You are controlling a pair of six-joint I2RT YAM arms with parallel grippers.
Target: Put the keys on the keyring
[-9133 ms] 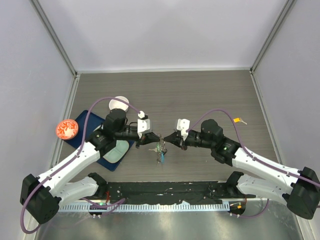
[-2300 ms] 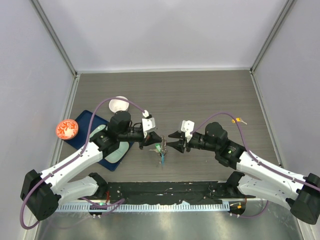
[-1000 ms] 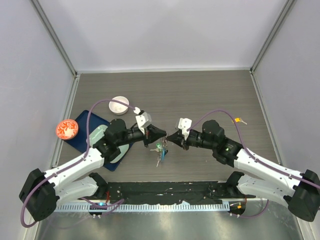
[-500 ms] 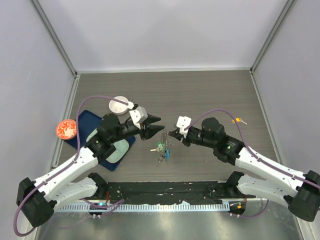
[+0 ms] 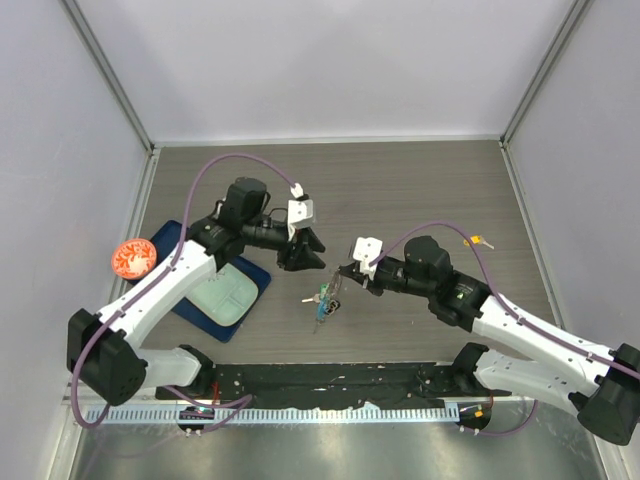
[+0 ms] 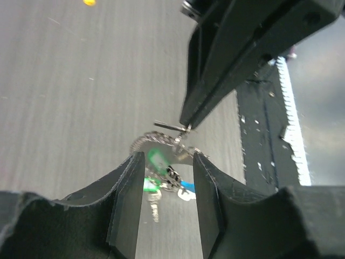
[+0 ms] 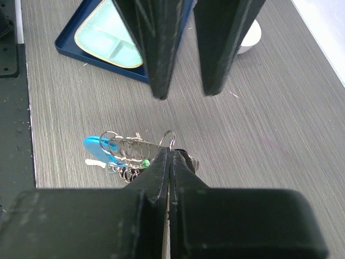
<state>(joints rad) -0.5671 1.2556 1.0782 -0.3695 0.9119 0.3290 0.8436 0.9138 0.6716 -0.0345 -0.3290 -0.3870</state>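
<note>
The keyring (image 5: 322, 300) is a wire ring hung with wire rings, a few keys, a blue tag (image 7: 97, 145) and a green tag (image 6: 156, 158). My right gripper (image 5: 345, 276) is shut on the ring's upper loop (image 7: 169, 139) and holds the bunch well above the table. It also shows in the left wrist view (image 6: 186, 125). My left gripper (image 5: 303, 262) is open and empty, up and to the left of the bunch. Its fingers (image 7: 156, 48) point sideways toward the ring. A black-headed key hangs in the bunch.
A blue tray (image 5: 250, 272) with a pale green divided plate (image 5: 225, 295) lies at the left. An orange bowl (image 5: 133, 258) sits beside it. A white bowl (image 7: 250, 35) stands behind the left gripper. A small yellow object (image 5: 478, 240) lies at the right.
My left gripper has drawn back from the keyring, up and toward the back, with its jaws open. The bunch now hangs from my right gripper alone, which has barely moved.
</note>
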